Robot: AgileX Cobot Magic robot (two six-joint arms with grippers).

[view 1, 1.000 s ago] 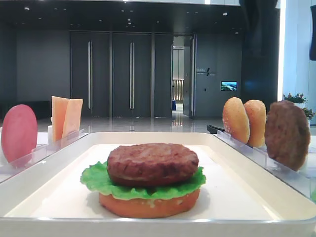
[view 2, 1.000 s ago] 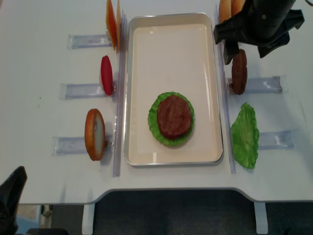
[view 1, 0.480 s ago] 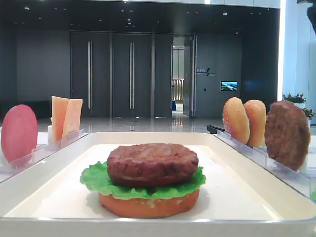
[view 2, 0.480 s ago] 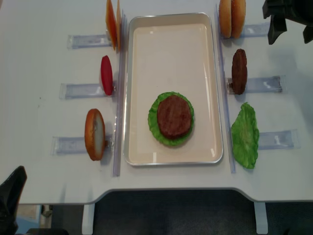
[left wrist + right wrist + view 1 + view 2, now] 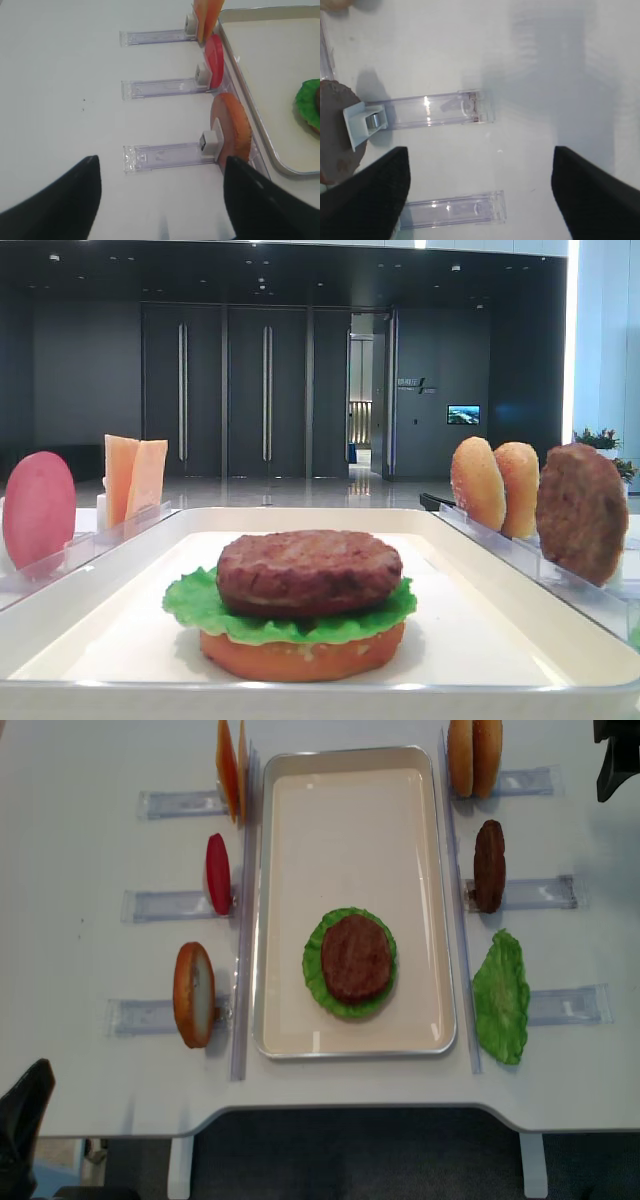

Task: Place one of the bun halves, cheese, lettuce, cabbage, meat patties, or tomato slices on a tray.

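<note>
Tray (image 5: 350, 790) held bun (image 5: 300, 655), lettuce (image 5: 318, 970) and meat patty (image 5: 355, 958) stacked; tomato slice (image 5: 217, 873), cheese (image 5: 228, 765) racked outside; right gripper (image 5: 480, 200) and left gripper (image 5: 160, 200) wide apart, empty.

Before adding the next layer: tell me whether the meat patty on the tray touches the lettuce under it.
Touching. The front exterior view shows the meat patty resting directly on the lettuce, no gap between them, on the tray.

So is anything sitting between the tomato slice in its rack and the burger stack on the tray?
Nothing visible. The tomato slice stands left of the tray; only the tray's low rim and bare tray floor lie between it and the meat patty topping the stack.
</note>
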